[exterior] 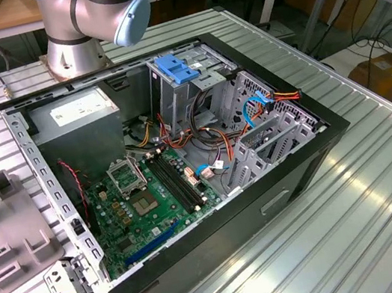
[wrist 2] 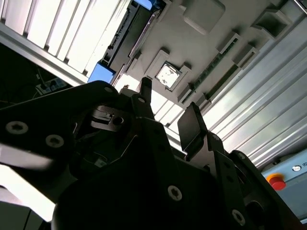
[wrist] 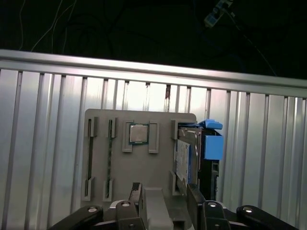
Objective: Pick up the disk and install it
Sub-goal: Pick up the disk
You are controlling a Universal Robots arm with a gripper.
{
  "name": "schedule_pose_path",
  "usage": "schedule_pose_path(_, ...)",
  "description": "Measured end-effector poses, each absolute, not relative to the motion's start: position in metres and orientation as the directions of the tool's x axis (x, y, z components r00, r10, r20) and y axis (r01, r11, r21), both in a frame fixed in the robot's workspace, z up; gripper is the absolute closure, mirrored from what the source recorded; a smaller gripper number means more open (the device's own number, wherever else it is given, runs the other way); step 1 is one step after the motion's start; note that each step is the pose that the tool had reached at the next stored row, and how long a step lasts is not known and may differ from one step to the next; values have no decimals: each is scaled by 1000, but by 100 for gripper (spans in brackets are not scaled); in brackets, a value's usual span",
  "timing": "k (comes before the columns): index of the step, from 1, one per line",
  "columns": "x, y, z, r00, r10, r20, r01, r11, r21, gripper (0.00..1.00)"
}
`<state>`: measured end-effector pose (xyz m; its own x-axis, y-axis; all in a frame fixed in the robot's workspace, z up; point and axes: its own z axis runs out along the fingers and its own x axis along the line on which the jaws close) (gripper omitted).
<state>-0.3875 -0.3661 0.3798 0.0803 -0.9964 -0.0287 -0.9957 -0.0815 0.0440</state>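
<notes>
your gripper [wrist: 164,191] is part open and empty. centre it over the disk [wrist: 183,158], upright in the grey fixture [wrist: 100,124], and clamp its flat faces squarely.

disk [wrist: 184,155] btm hidden behind gripper [wrist: 165,191], first wrist view, arm [exterior: 93,16] cut off, exterior view top

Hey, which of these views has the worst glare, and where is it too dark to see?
Second wrist view: the table blows out white, and the gripper is a near-black silhouette. First wrist view: black beyond the table edge, yet the disk is evenly lit. Exterior view: even light, mild sheen on the table.
</notes>
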Motion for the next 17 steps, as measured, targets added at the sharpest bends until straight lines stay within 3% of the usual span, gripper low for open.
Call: schedule_pose_path(17, -387, -366, 376, 80, -996, -29, -996, -82, 44, 50)
